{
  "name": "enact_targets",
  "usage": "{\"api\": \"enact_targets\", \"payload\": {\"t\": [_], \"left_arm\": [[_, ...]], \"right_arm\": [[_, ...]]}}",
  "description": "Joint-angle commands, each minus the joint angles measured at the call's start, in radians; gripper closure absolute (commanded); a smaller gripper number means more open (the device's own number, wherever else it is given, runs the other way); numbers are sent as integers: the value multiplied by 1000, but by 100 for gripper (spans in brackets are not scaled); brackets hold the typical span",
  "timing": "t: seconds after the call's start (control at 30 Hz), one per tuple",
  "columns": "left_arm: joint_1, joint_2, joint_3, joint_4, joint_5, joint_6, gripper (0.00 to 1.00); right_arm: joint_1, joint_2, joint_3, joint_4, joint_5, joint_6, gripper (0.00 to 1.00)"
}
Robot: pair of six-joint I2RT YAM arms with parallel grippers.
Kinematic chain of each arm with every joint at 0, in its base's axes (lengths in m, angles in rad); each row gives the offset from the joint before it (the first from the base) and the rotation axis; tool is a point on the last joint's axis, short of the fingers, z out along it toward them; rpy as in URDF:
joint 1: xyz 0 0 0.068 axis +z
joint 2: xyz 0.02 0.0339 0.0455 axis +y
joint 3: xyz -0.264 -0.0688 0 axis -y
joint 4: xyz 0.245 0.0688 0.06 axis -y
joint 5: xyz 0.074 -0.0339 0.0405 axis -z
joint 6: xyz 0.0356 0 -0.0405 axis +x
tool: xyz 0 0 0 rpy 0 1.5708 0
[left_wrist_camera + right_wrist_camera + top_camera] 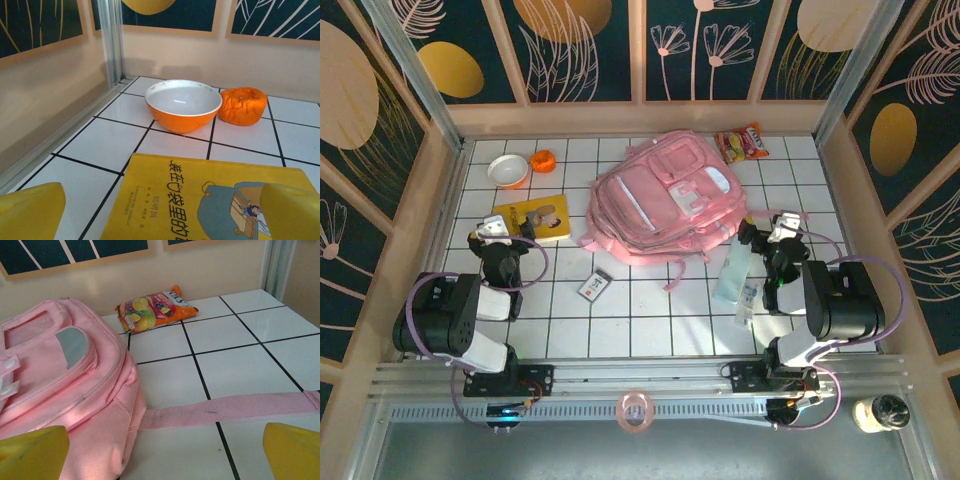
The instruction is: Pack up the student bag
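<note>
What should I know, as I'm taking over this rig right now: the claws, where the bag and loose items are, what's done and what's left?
Left claw: open, empty, at the near edge of the yellow book.
Right claw: open, empty, beside the student bag, its loose strap just ahead.
The bag lies flat mid-table, front up; no opening can be seen.
Loose on the table: orange bowl, snack packet, small card, clear bottle.
Done: nothing visibly packed.
Left: probably open the bag, load the items, close it.
</note>
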State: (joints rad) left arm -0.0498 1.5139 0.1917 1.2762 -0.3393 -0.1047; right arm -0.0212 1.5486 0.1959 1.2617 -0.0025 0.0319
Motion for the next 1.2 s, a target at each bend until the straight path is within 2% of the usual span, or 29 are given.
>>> {"api": "enact_targets", "payload": {"t": [0.0,1.17], "left_arm": [[-7,9,22,51,-10,8,1],[-7,0,22,41,12,17,2]], "right_arm": [[-10,16,22,70,-5,-15,1],[-10,16,21,73,-7,-15,1]]}}
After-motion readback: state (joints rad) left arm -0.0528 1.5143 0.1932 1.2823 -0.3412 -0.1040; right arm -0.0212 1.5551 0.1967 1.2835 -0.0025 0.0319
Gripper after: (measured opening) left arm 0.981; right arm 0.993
